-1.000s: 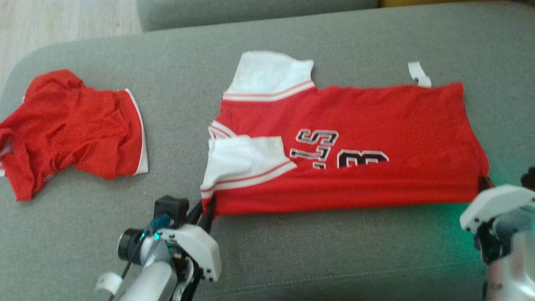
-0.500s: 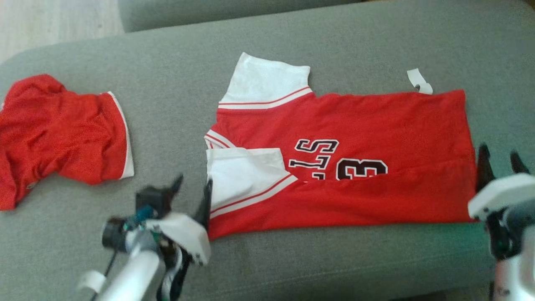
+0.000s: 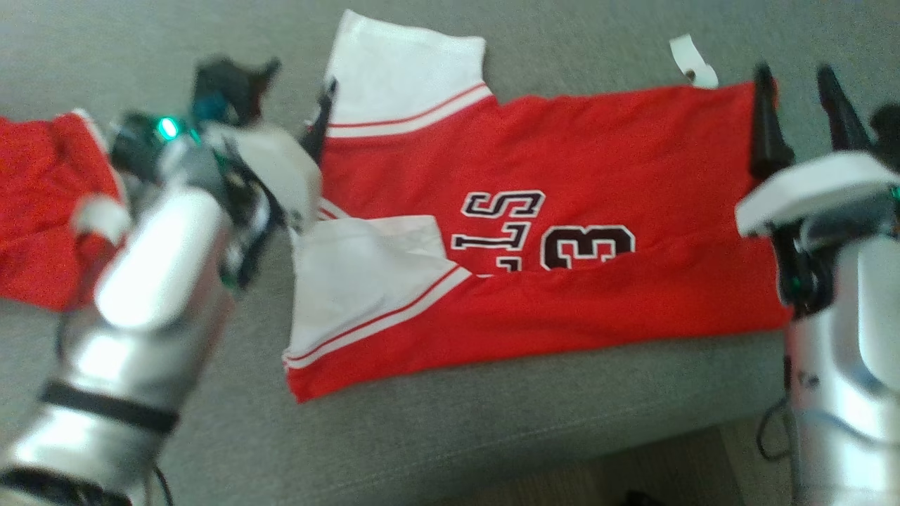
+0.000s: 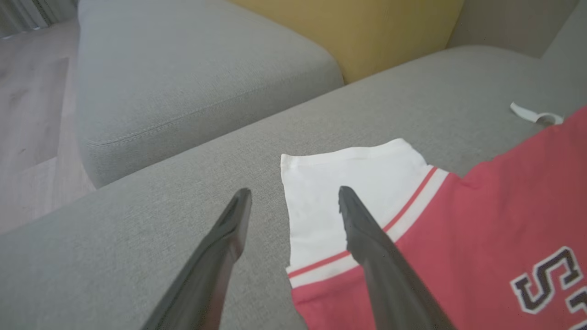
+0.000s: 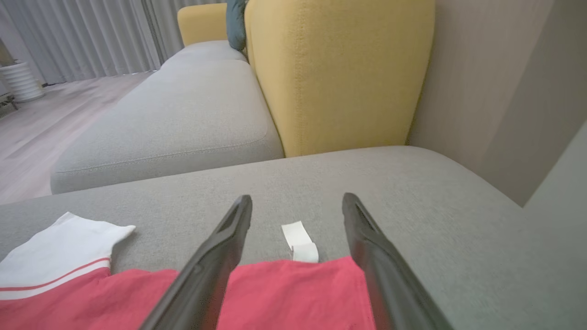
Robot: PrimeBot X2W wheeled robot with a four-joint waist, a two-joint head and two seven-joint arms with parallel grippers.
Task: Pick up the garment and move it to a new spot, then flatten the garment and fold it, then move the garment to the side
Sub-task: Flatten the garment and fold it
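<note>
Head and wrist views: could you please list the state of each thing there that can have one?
Red jersey, lying flat on the grey cushion, near long edge folded over.
Near sleeve, folded onto the jersey's body.
Far sleeve, spread flat.
White tag, sticking out past the far hem corner.
Second red garment, crumpled, apart to the left.
Left gripper, open, empty, straddling the far sleeve's edge.
Right gripper, open, empty, near the far hem corner.

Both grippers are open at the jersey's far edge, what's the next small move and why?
Probably lower both and pinch that edge: the left gripper straddles the white sleeve edge, the right gripper brackets the hem corner by the white tag, and the jersey already has its near side folded.
</note>
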